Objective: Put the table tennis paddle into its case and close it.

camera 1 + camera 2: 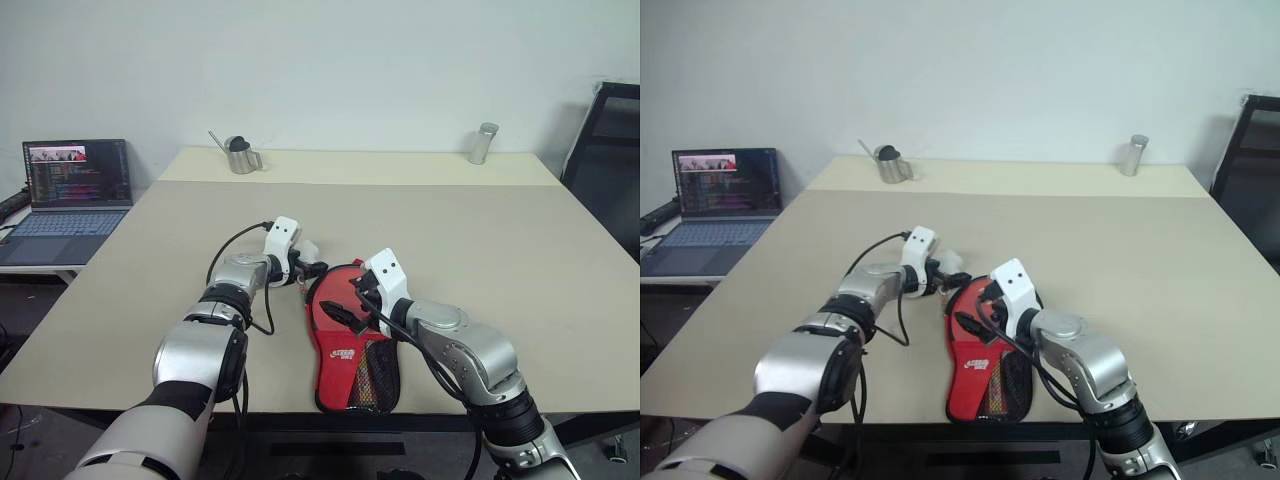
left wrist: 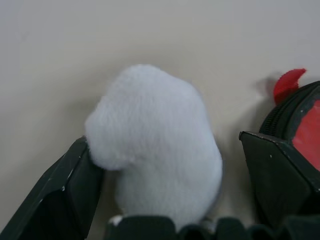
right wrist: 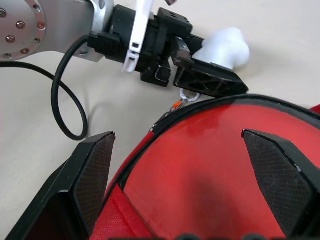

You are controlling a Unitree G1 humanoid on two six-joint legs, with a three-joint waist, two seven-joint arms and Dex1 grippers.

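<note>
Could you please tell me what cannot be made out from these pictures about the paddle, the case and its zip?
- The table tennis paddle: whether it lies inside the case; the red cover hides the inside, head views.
- Zip: the right tool covers the case's top; closure unclear.
- White fluffy thing between the left tool's open fingers: contact and identity unclear, wrist view.

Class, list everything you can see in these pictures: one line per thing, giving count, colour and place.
Soft paddle-shaped zip case: one, red with black trim, near table edge.
Fluffy white object: one, white, beside the case's top, between the left gripper's open fingers.
Metal jug: one, silver, far left of table.
Metal cylinder: one, silver, far right.
Laptop: one, dark, side desk at left.
Table: one, beige.
Left gripper: open.
Right gripper: open, over the case.
</note>
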